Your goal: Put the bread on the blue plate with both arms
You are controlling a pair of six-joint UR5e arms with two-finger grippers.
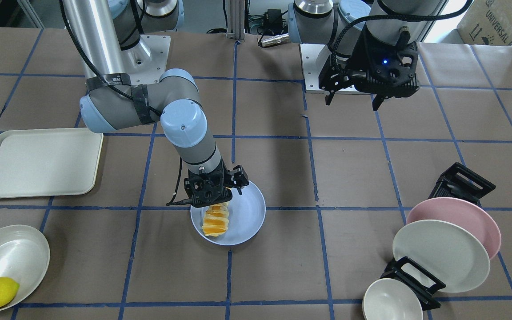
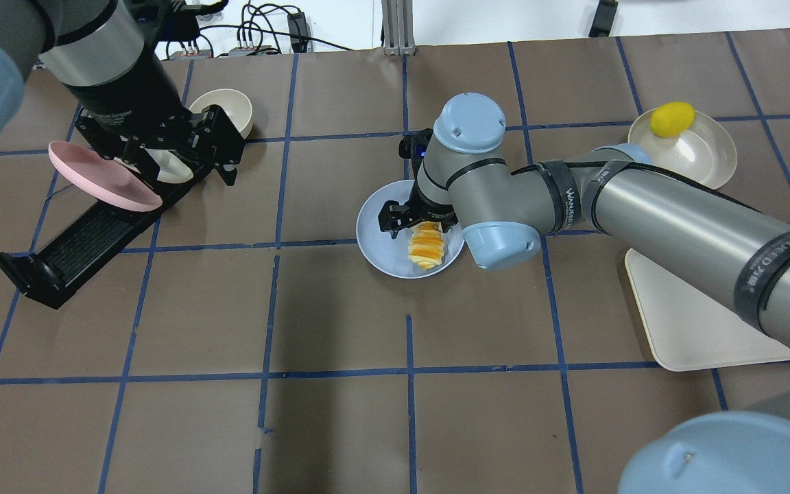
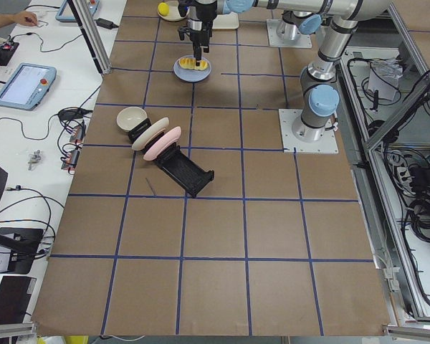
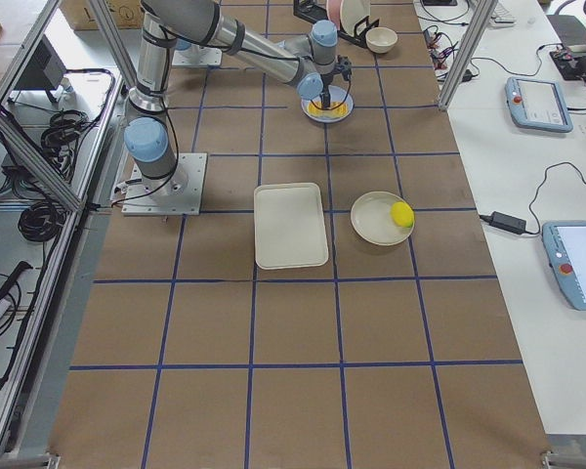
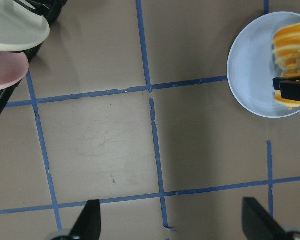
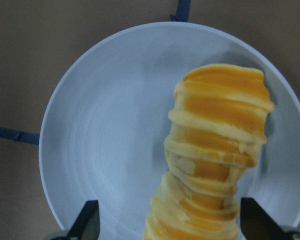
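While the bread apparently rests on the blue plate, right claw and left claw gape empty.

Reaches far out with the right arm, forearm running level, elbow and wrist joints folded so that the right end effector points straight down and sits low. Holds that one's fingers spread wide — one dark tip in each lower corner of the right wrist view. Hangs the left arm back near the robot's own side, wrist turned down, with the left end effector high up and a blue light lit on its housing. Shows its fingers parted just as wide — tips well apart. Sets the two end effectors well apart from each other.
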